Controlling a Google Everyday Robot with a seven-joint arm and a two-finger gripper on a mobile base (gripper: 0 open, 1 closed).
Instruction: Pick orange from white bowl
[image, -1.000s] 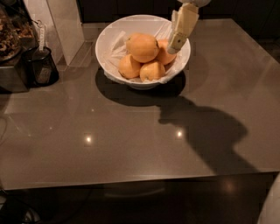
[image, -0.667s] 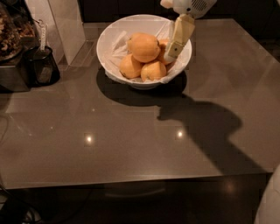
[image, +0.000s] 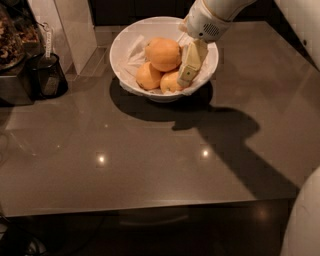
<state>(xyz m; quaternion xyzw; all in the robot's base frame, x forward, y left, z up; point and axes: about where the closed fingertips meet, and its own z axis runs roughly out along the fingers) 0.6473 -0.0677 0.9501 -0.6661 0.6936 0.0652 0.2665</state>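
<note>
The white bowl (image: 125, 42) sits at the back of the grey table, lined with crumpled white paper. The orange (image: 163, 53), the largest fruit, lies on top of the pile, with two smaller oranges (image: 148, 76) in front of it. My gripper (image: 189, 67) reaches down from the upper right into the right side of the bowl. It hangs just right of the orange, over a smaller orange, and hides part of it.
A dark container (image: 48, 75) and a metal appliance (image: 15, 60) stand at the table's left edge. A white panel (image: 72, 25) rises behind them. The arm's shadow falls across the right half of the table (image: 150, 165). A white part of my body (image: 302, 220) shows at the bottom right.
The bowl still appears in the same place in view. The gripper has moved left and down, deeper into the bowl and closer to the large orange.
</note>
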